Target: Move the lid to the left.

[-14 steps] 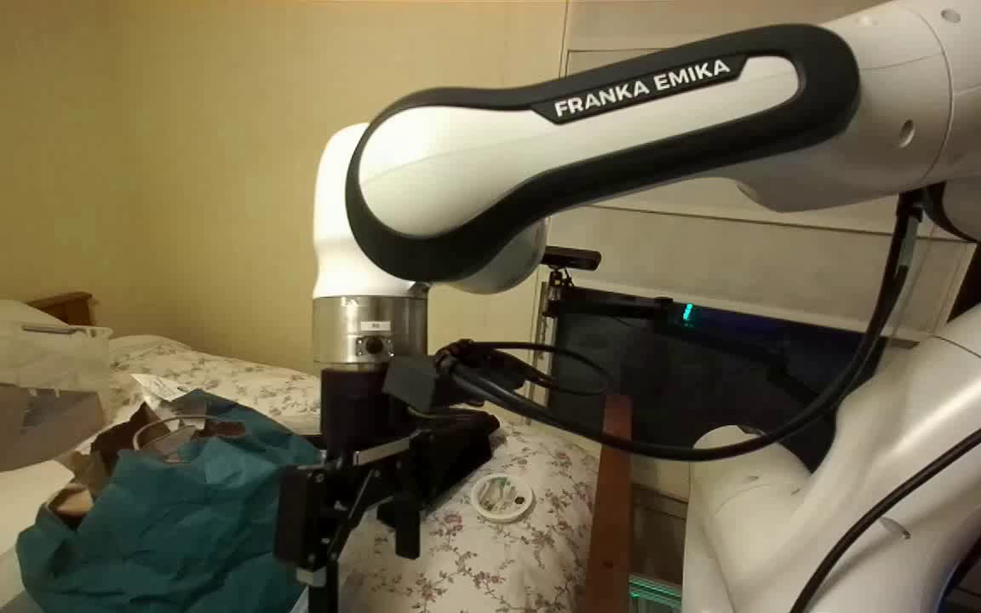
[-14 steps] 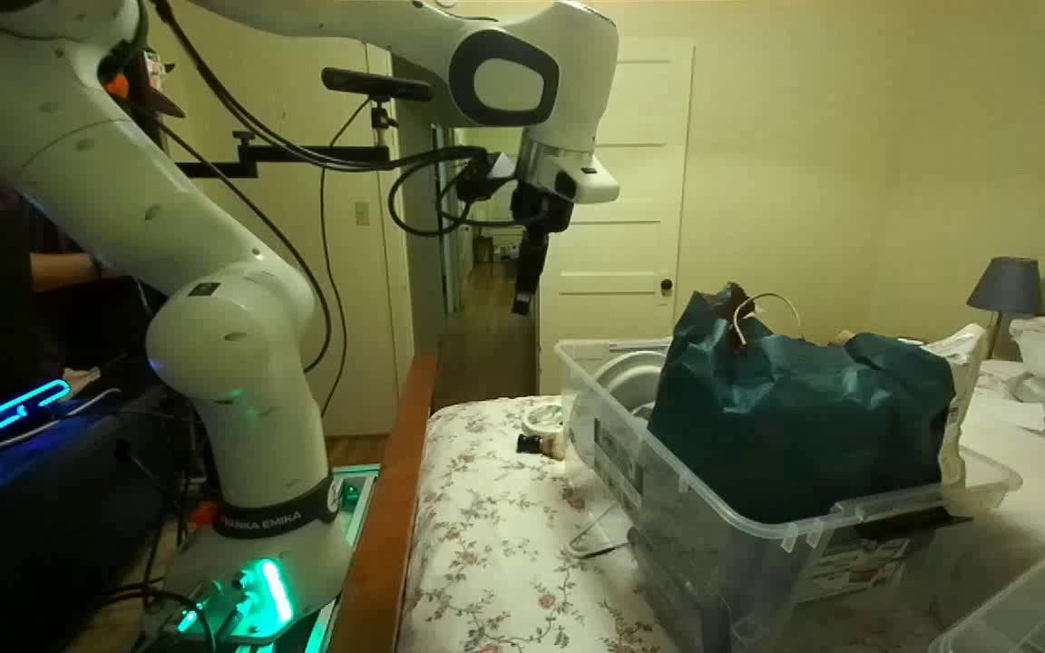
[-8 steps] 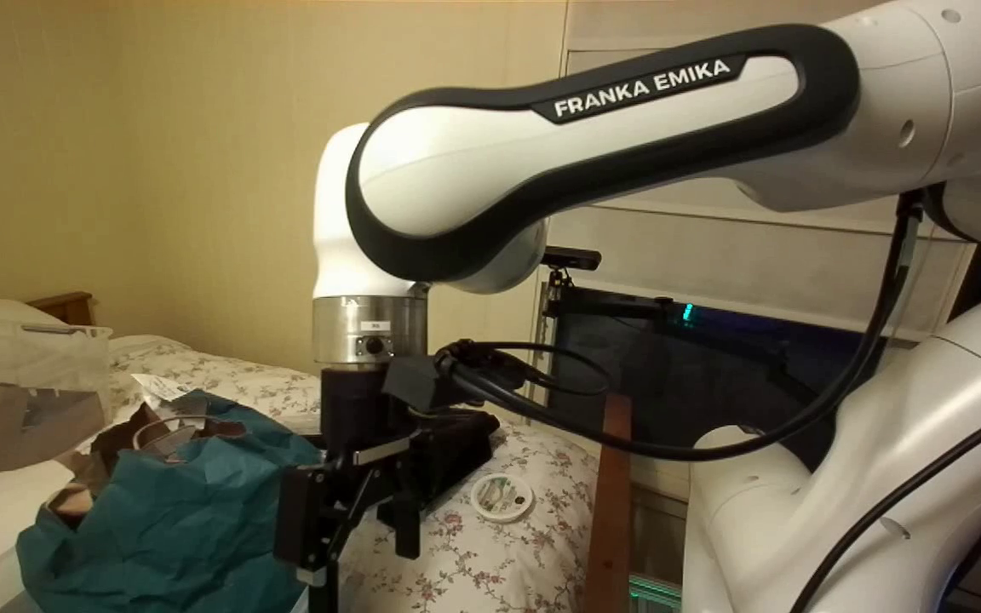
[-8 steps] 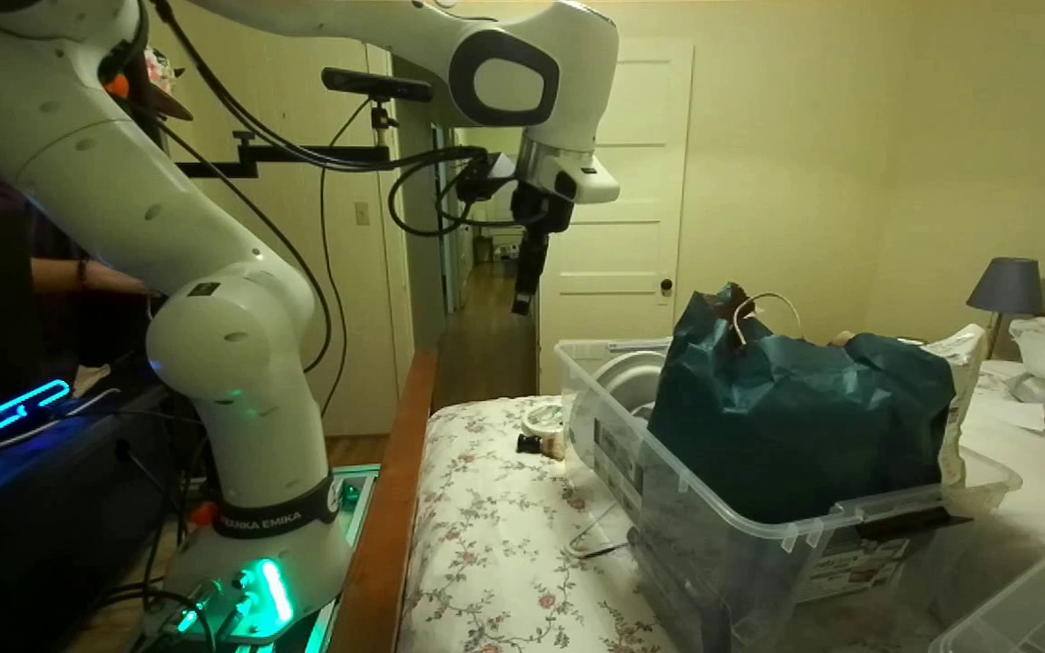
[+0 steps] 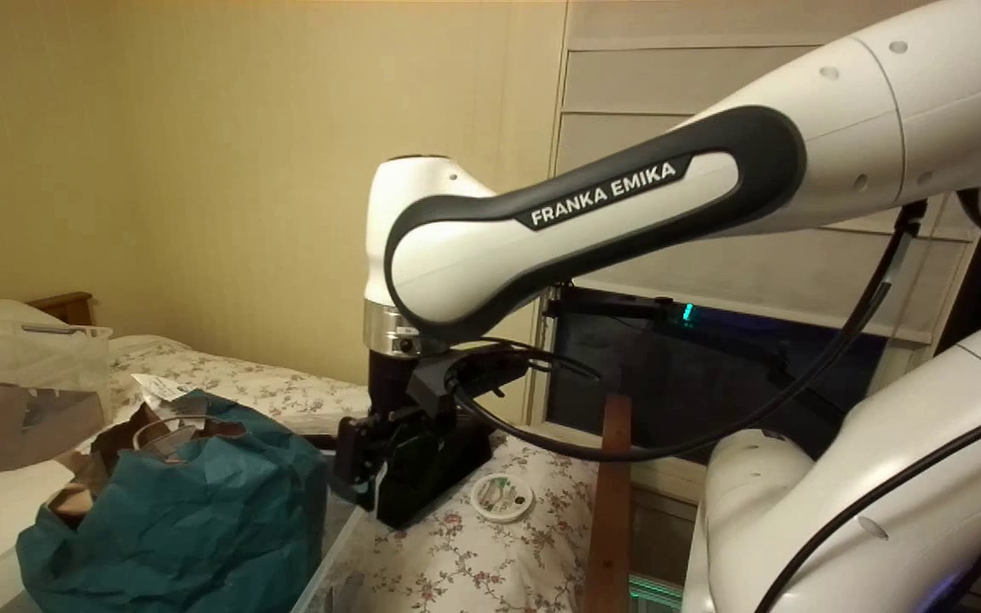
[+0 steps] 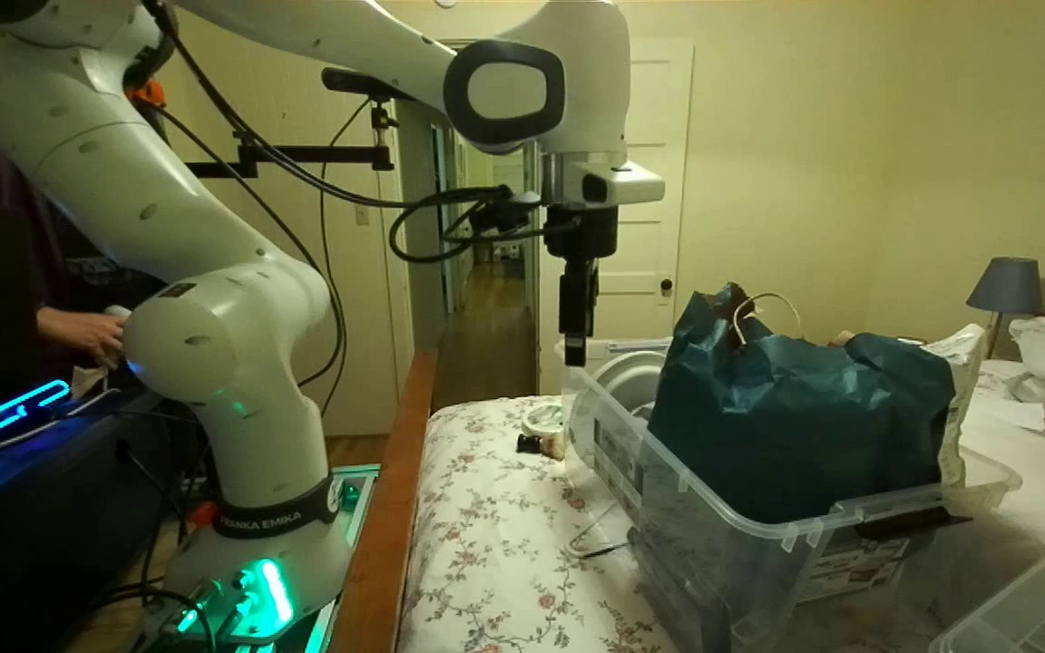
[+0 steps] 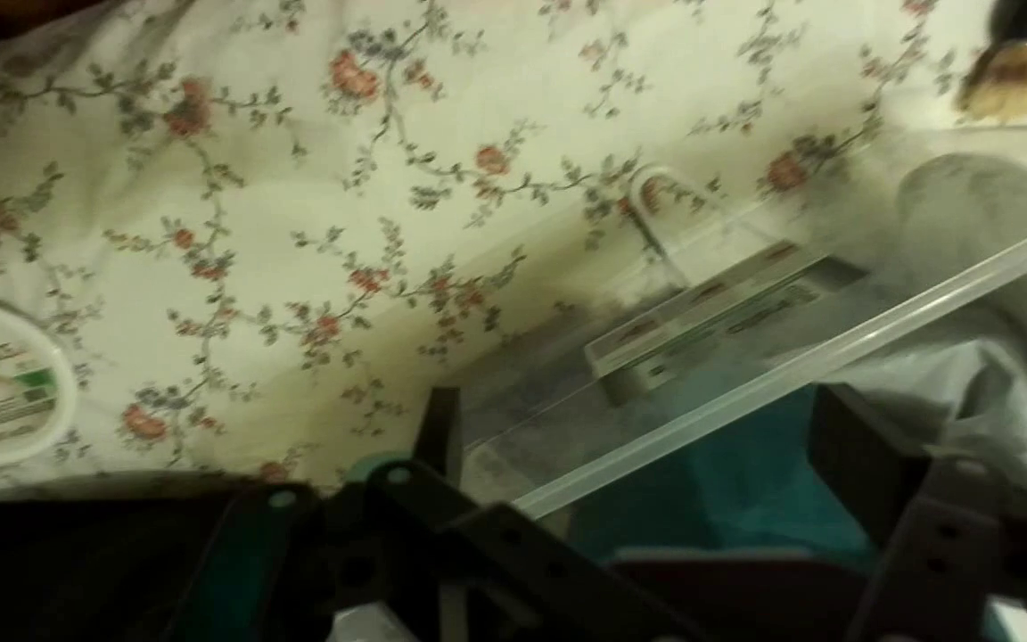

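"What's near the gripper (image 7: pixel 645 441)?"

"A clear plastic bin (image 7: pixel 790 372); its straight rim shows slantwise through the gap in the wrist view. I can't tell if they touch. A crinkled teal bag (image 6: pixel 804 417) rises from the bin, and a bulky black thing (image 5: pixel 448 477), too dim to make out, sits near the lid (image 5: pixel 501 498)."

"And the fingers (image 7: pixel 866 459)?"

"Spread wide. The lid lies well apart from them, cut off by the wrist view's left edge."

"Room around it?"

"Flowered cloth (image 5: pixel 456 570) stretches from it to the reddish wooden board (image 5: pixel 614 511). Well apart lies a small object (image 7: pixel 1017 76), part black, part tan and bristly."

"The lid's make?"

"Round, flat, white-rimmed, printed partly green."
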`<control>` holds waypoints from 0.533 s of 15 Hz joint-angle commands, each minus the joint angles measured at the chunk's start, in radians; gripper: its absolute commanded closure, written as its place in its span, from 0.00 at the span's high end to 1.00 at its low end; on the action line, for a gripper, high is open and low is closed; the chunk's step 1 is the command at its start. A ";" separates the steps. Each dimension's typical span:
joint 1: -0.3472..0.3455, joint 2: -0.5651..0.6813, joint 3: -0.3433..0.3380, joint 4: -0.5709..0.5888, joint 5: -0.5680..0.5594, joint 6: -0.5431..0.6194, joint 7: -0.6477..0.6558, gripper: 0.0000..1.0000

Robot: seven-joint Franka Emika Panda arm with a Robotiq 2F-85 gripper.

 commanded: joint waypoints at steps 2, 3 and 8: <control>-0.164 -0.045 -0.030 -0.174 -0.261 0.218 0.029 1.00; -0.212 -0.036 -0.037 -0.206 -0.325 0.276 0.046 1.00; -0.412 0.204 -0.079 -0.130 -0.621 0.641 0.251 1.00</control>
